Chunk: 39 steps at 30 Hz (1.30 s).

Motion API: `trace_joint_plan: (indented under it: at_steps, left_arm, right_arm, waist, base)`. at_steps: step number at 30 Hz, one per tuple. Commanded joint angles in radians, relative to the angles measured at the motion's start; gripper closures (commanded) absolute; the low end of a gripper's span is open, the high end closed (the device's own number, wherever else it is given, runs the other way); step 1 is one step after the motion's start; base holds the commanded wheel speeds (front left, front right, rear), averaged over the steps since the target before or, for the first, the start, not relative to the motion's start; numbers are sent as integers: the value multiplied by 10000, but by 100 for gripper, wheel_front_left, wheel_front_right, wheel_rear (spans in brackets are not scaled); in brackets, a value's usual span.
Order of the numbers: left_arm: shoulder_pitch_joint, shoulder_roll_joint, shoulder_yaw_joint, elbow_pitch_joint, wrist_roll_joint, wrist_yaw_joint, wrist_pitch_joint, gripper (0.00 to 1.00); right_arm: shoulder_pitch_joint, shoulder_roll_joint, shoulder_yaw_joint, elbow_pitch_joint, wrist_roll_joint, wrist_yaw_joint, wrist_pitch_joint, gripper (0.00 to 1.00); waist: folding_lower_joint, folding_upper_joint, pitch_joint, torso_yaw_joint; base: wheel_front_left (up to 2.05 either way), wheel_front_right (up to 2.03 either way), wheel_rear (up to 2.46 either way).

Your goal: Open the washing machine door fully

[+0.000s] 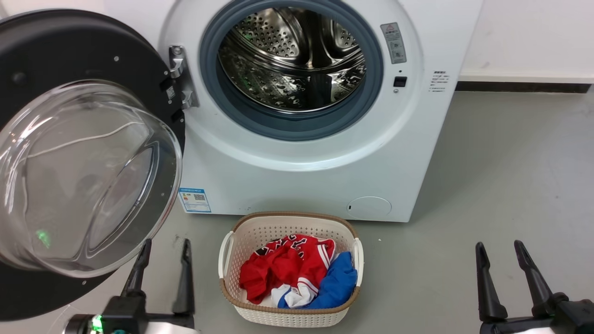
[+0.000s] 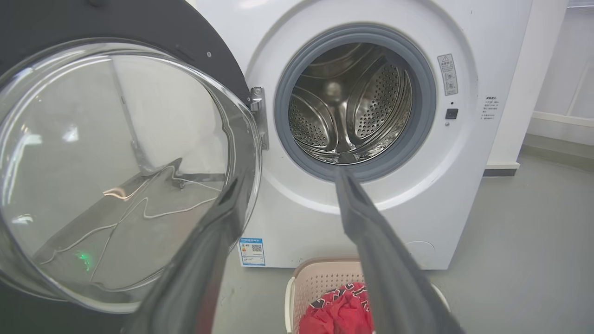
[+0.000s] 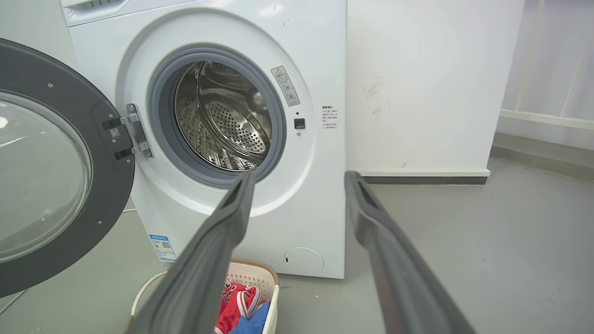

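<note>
The washing machine door [image 1: 79, 176], a black disc with a bulging clear glass bowl, is swung wide to the left on its hinge [image 1: 178, 76], and the steel drum [image 1: 292, 58] shows behind the grey ring. In the left wrist view the door [image 2: 116, 162] takes up the left half, and in the right wrist view the door [image 3: 46, 171] stands at the left edge. My left gripper [image 1: 167, 246] is open just below and to the right of the glass bowl, not touching it. My right gripper [image 1: 499, 248] is open over the floor at the lower right, holding nothing.
A cream laundry basket [image 1: 250, 227] with red, white and blue clothes stands on the floor right before the white washer [image 1: 301, 181], between my grippers. Grey floor [image 1: 510, 176] stretches to the right, up to a white wall with a dark skirting.
</note>
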Motion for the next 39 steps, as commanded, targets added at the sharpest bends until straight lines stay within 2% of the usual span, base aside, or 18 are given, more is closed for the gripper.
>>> trace_joint_plan:
  at_steps: [1, 8, 26, 27, 32, 39]
  left_arm:
    - [112, -13, -87, 10, 20, 45, 23, 0]
    - [171, -15, -511, 242, 57, 123, 23, 0]
    - [-98, -17, -444, 854, 27, 346, 23, 0]
    - [-2, -2, -462, 872, 2, 305, 0, 100]
    - [227, -4, -503, 1382, -25, 290, 7, 100]
    - [-27, -5, -342, 1561, -1467, 189, 401, 100]
  right_arm:
    - [149, 23, 22, -26, 34, -2, -21, 0]
    - [166, 22, 46, 9, 31, -2, -21, 0]
    - [21, 22, 47, 196, 30, -2, -20, 0]
    - [82, 0, 52, 190, 31, 0, 0, 100]
    - [217, 0, 95, 654, 108, 0, 46, 100]
    - [-34, -86, 125, 853, 1569, 0, 291, 100]
  waist:
    - [1, 0, -14, -78]
    - [1, 0, -19, -347]
    - [1, 0, 8, -482]
    - [1, 0, 8, -484]
    - [1, 0, 9, -484]
    - [1, 0, 32, -488]
  base:
    - [0, 0, 0]
    - [0, 0, 0]
    - [0, 0, 0]
    - [0, 0, 0]
    - [0, 0, 0]
    - [0, 0, 0]
